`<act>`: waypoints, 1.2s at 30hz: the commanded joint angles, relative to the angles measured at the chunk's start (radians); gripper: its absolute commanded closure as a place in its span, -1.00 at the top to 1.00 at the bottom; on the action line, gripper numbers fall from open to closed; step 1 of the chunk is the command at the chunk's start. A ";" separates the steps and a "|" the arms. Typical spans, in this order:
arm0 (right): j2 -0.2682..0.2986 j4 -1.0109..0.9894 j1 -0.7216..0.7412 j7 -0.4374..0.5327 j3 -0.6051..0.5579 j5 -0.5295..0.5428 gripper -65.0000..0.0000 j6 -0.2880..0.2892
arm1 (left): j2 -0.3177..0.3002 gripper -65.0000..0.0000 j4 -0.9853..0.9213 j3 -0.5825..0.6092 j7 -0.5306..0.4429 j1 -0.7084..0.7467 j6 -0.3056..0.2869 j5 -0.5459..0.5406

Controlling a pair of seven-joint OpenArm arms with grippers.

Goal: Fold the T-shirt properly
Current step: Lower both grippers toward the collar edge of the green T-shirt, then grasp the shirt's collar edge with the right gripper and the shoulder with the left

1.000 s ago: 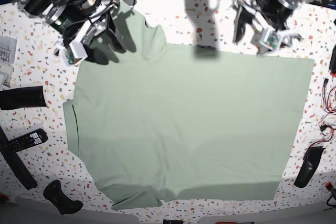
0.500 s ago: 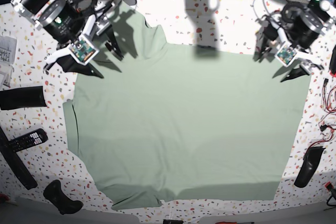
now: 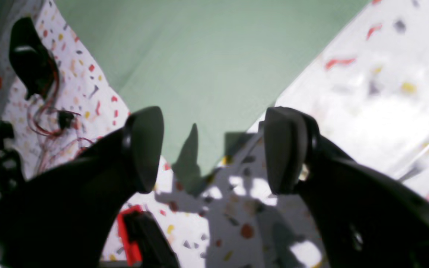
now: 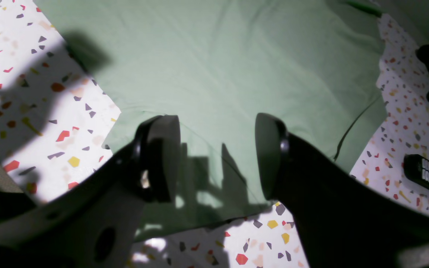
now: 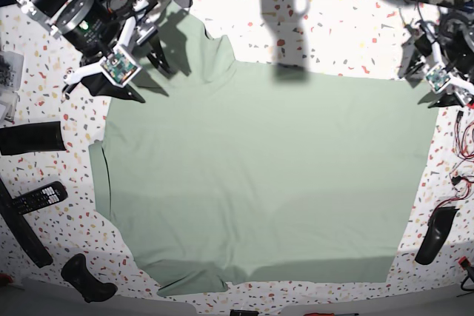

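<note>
Left gripper moving outward, right gripper (image 5: 141, 72) nearly still, both gape empty over the T-shirt's corners

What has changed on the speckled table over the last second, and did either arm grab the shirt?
The left gripper swung outward to the pale sage-green fabric T-shirt's far corner; the right gripper came out over its own corner, then edged back. Both stand open, holding nothing. The shirt stayed spread flat; the black remote control stayed put.
</note>
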 commanded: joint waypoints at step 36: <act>0.008 0.018 0.000 -0.066 0.004 0.007 -0.03 -0.002 | -0.091 0.17 -0.156 0.290 -0.104 -0.105 0.320 0.504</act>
